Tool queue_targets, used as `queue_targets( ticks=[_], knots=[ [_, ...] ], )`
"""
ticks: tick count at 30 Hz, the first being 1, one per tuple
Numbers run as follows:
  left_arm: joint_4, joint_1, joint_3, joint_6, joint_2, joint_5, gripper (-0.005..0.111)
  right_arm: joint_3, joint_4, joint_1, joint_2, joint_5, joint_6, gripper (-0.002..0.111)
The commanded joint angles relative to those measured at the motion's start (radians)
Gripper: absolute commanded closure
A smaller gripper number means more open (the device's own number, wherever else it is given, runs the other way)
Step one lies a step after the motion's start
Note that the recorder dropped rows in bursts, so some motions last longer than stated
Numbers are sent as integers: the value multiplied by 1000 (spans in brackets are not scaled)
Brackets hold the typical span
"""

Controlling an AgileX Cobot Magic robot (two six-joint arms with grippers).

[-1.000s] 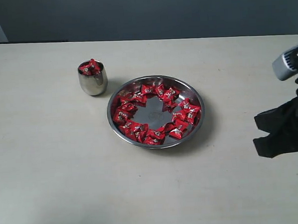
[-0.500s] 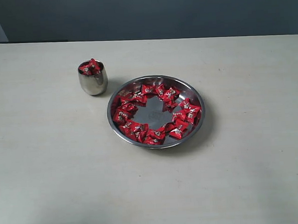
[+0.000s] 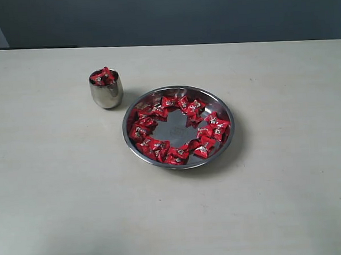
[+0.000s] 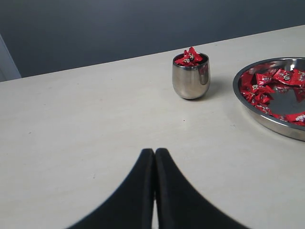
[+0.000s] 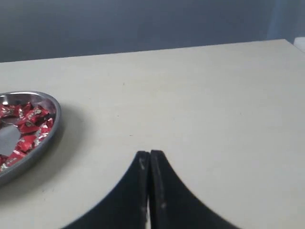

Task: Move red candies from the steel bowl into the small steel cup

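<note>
The wide steel bowl (image 3: 178, 127) lies mid-table with many red candies (image 3: 160, 146) ringed around its bare centre. Up and left of it stands the small steel cup (image 3: 106, 89), heaped with red candies (image 3: 104, 76) above its rim. No arm shows in the exterior view. My left gripper (image 4: 154, 151) is shut with nothing in it, well short of the cup (image 4: 191, 78) and the bowl (image 4: 270, 121) over bare table. The right gripper (image 5: 149, 153) is also shut and empty, off to the side of the bowl (image 5: 45, 140), whose candies (image 5: 29, 125) are partly in view.
The beige table (image 3: 289, 201) stretches around both vessels. A dark wall (image 3: 181, 12) runs behind the far edge, and a table corner (image 5: 288, 44) shows in the right wrist view.
The right arm, visible at the right edge of the exterior view a second ago, has withdrawn out of that view. Bowl, cup and candies have not moved.
</note>
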Motion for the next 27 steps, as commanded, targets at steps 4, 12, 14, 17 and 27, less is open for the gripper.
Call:
queue_targets(
  ticks=[4,12,14,17,27],
  knots=[
    [-1,-3,-1,-5,-4,-9,106,37,-70,-5,-6,-62,64,108],
    [-1,-3,-1,-5,-4,-9,106,37,-91,-96,-6,-60,64,108],
    [-1,-3,-1,-5,-4,-9,106,37,-91,-119,-6,-60,64,108],
    [-1,-3,-1,-5,-4,-9,106,37,-78,-123,-6,-60,64,108],
    [-1,-3,-1,-5,-4,-9,106,37,-11,-123,-6,-63,-10,108]
  ],
)
